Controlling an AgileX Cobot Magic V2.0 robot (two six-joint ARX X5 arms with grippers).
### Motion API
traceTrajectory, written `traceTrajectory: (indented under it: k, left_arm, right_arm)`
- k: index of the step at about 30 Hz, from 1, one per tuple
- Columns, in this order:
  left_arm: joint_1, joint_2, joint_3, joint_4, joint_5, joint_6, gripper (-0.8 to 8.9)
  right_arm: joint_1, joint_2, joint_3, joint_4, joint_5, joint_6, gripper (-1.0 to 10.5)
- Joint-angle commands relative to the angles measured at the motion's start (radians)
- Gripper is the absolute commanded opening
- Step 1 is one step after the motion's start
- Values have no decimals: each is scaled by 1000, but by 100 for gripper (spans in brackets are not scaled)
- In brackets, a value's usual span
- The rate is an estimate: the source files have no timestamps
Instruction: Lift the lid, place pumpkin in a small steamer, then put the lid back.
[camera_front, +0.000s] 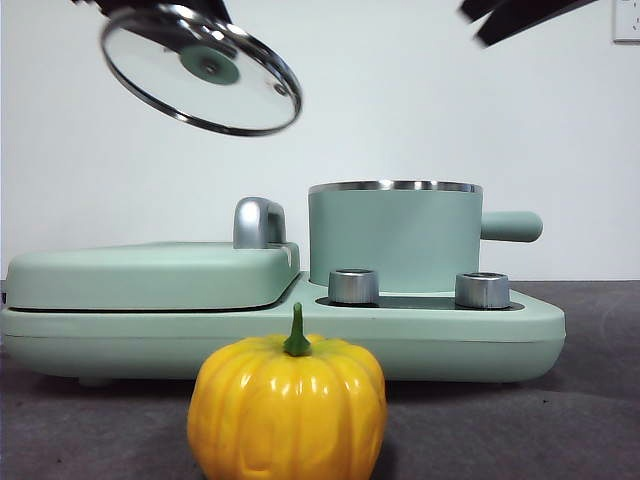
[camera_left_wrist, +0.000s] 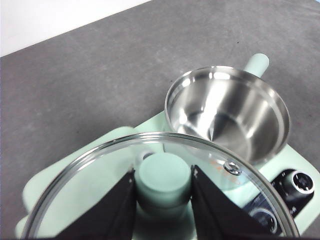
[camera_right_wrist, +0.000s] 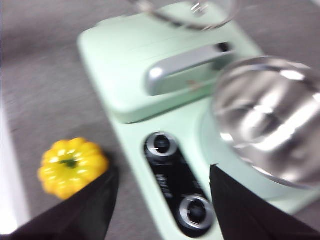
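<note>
Lid up in the air, pumpkin waiting on the counter!

The left gripper (camera_left_wrist: 163, 187) pinched the lid (camera_front: 200, 70) by its mint knob, tilted, high above the grill cover (camera_front: 150, 275). The small steamer (camera_front: 395, 238) stood uncovered on the base, steel inside showing. The right gripper (camera_right_wrist: 162, 200) hovered with fingers spread; the pumpkin (camera_front: 288, 410) sat on the counter (camera_front: 600, 400) just before the unit.

We see the right wrist view blurred, softening the small steamer (camera_right_wrist: 270, 120) and dials. In the front view, the pumpkin (camera_front: 287, 410) is cut off below, and the lid's knob shows through the glass.
</note>
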Motion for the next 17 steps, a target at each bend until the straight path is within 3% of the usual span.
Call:
traceTrajectory:
  k: [1,5,9,17]
  left_arm:
    - [-2,-49,-16,18,-34,-3,10]
    - [6,-152,-88,11,-69,-7,10]
    - [21,-254,-137,-58,-110,-8,10]
    - [41,-381,-148,-111,-136,-7,10]
  right_arm:
    - [77,61,14,2,-1,1,288]
    - [171,149,14,5,-2,0,291]
    - [249,243,14,14,-1,-1,398]
    - [341,380,14,40,32,-61,430]
